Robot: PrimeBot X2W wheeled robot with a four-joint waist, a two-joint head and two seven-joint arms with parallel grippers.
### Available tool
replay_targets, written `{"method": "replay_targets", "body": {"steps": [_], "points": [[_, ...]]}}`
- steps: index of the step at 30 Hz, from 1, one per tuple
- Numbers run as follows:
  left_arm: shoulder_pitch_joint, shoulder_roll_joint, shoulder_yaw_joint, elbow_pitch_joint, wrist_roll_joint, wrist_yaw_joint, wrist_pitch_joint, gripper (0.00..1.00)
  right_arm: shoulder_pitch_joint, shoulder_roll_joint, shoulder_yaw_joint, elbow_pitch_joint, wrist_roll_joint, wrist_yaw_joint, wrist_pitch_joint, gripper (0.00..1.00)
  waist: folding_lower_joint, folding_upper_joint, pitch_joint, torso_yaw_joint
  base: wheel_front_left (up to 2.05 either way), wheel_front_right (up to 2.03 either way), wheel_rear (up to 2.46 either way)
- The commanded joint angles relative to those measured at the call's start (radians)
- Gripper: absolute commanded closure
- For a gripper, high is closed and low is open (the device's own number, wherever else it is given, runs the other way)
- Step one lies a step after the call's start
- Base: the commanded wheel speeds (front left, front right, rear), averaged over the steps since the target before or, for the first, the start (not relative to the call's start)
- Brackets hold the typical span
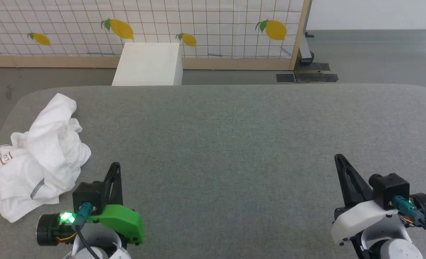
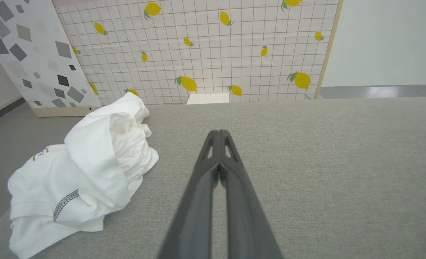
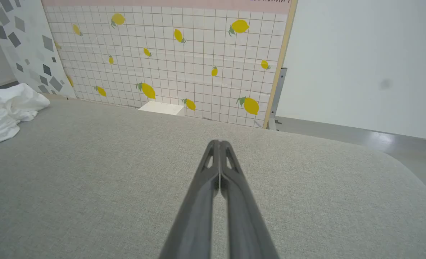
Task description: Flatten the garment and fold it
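The garment point(image 1: 40, 154) is a white shirt crumpled in a heap near the left edge of the grey padded table point(image 1: 234, 144); a grey stitched seam and a brown-outlined patch show on it. From the left wrist camera the garment point(image 2: 87, 172) lies to the left of my fingers. My left gripper point(image 1: 116, 166) is shut and empty, just right of the heap and apart from it. At the table's lower right my right gripper point(image 1: 339, 158) is shut and empty, far from the cloth. The garment point(image 3: 4, 111) shows at the left edge of the right wrist view.
A rigid white box point(image 1: 148, 64) stands on the floor beyond the table's far edge, before a lemon-patterned tiled screen point(image 1: 198, 25). A metal stand base point(image 1: 306, 73) sits on the floor at the back right. The table's left edge runs close beside the garment.
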State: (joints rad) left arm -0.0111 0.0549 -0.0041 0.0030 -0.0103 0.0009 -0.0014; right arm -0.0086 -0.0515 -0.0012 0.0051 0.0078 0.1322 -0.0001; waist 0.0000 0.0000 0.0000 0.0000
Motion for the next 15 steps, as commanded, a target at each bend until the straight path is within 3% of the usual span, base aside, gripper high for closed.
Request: {"method": "replay_targets", "body": {"steps": [1, 5, 6, 15], "points": [[0.011, -0.005, 0.004, -0.003, 0.01, -0.001, 0.001, 1.0, 0.009, 0.001, 0.001, -0.005, -0.008, -0.002, 0.0, 1.0, 0.0, 0.0, 0.0, 0.0, 0.0, 0.0, 0.0], [0.0, 0.0, 0.0, 0.0, 0.0, 0.0, 0.0, 1.0, 0.0, 0.0, 0.0, 0.0, 0.0, 0.0, 0.0, 1.0, 0.0, 0.0, 0.0, 0.0, 0.0, 0.0, 0.0], [0.0, 0.0, -0.001, 0.0, -0.001, 0.0, 0.0, 0.0, 0.0, 0.0, 0.0, 0.001, 0.001, 0.0, 0.0, 0.0, 0.0, 0.0, 0.0, 0.0, 0.0, 0.0, 0.0], [0.001, 0.0, -0.011, 0.012, -0.011, 0.003, -0.014, 0.0, 0.006, 0.0, -0.003, 0.012, 0.025, 0.0, -0.014, 0.0, 0.0, 0.0, 0.0, 0.0, 0.0, 0.0, 0.0]]}}
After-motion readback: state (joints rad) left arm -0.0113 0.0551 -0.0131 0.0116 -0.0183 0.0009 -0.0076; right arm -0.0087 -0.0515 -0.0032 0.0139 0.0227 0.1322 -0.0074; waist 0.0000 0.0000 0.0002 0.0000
